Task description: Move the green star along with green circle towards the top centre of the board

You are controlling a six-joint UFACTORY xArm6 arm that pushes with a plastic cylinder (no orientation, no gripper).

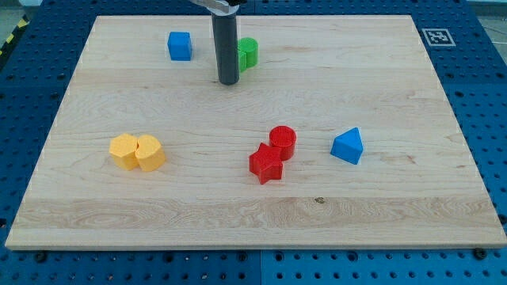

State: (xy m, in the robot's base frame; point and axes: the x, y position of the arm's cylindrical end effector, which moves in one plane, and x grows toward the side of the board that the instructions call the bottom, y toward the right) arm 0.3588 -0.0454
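A green block (pixel 249 52) sits near the top centre of the board, partly hidden behind my rod. Its shape is hard to make out; I cannot tell whether it is the star, the circle, or both pressed together. My tip (pixel 229 81) rests on the board just below and left of the green block, close to it or touching it. The rod rises straight up out of the view's top.
A blue cube (pixel 180 45) lies left of the rod. Two yellow blocks (pixel 137 151) sit together at the left. A red circle (pixel 283 141) touches a red star (pixel 266 164) at the middle. A blue triangular block (pixel 348 146) lies at the right. The wooden board (pixel 396 214) lies on a blue pegboard.
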